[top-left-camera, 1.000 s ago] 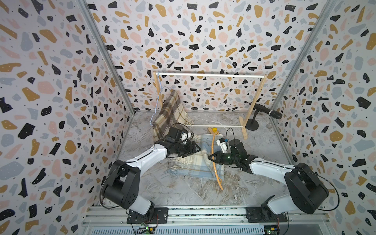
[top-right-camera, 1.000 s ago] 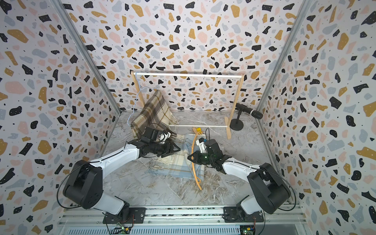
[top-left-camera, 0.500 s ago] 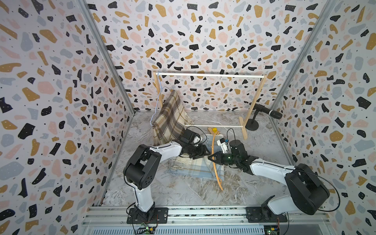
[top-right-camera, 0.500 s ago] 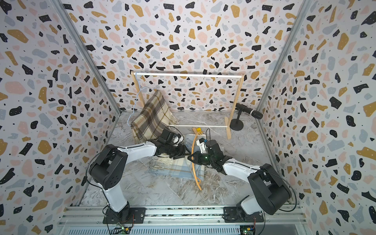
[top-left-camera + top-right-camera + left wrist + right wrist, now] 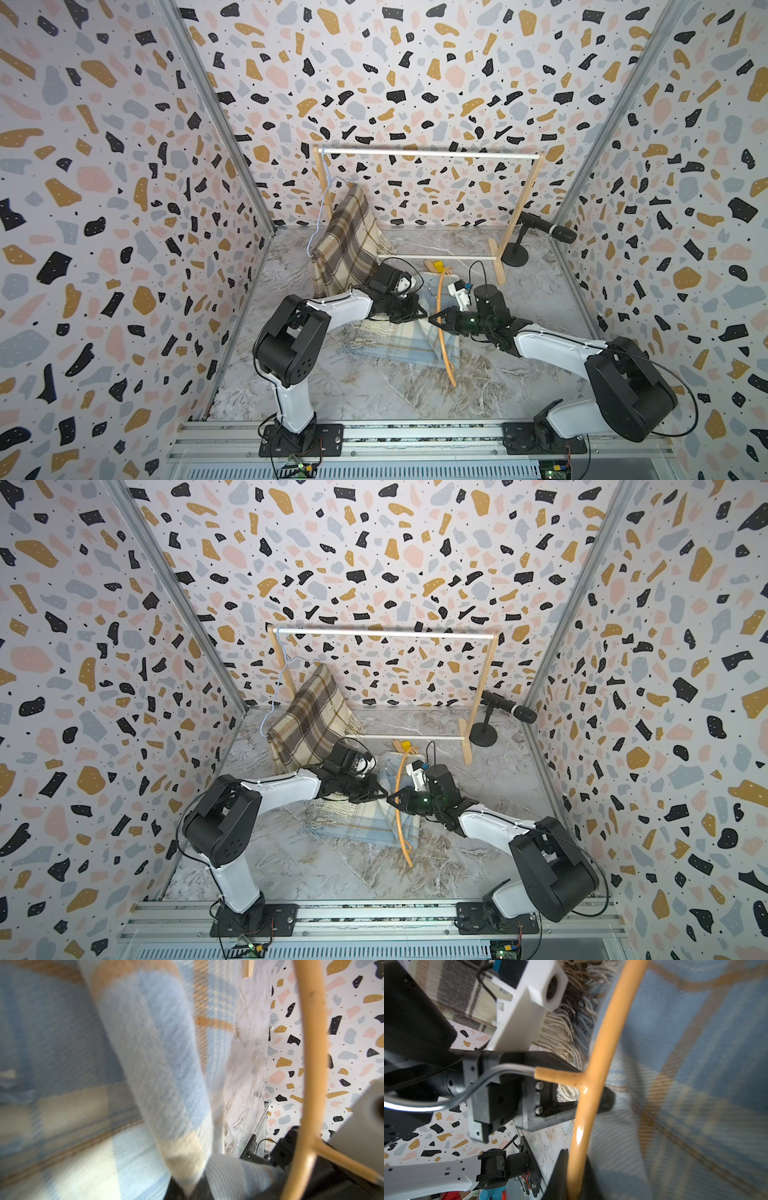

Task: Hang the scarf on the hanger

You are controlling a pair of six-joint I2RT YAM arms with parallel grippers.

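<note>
Blue scarf (image 5: 399, 345) fold pinched in my left gripper (image 5: 419, 316), right gripper (image 5: 435, 320) clamps hanger (image 5: 445, 357); shallow pinch may slip on lifting

White links (image 5: 347, 305), black joints (image 5: 291, 347), thin black cables (image 5: 697, 409), white camera mounts (image 5: 527, 1018).

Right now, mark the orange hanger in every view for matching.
Top view: hanger at centre, across the blue scarf.
Top view: hanger at centre.
Left wrist: hanger arcs beside the blue scarf.
Right wrist: hanger arcs over the blue scarf.
Shared landmark: the blue scarf.
</note>
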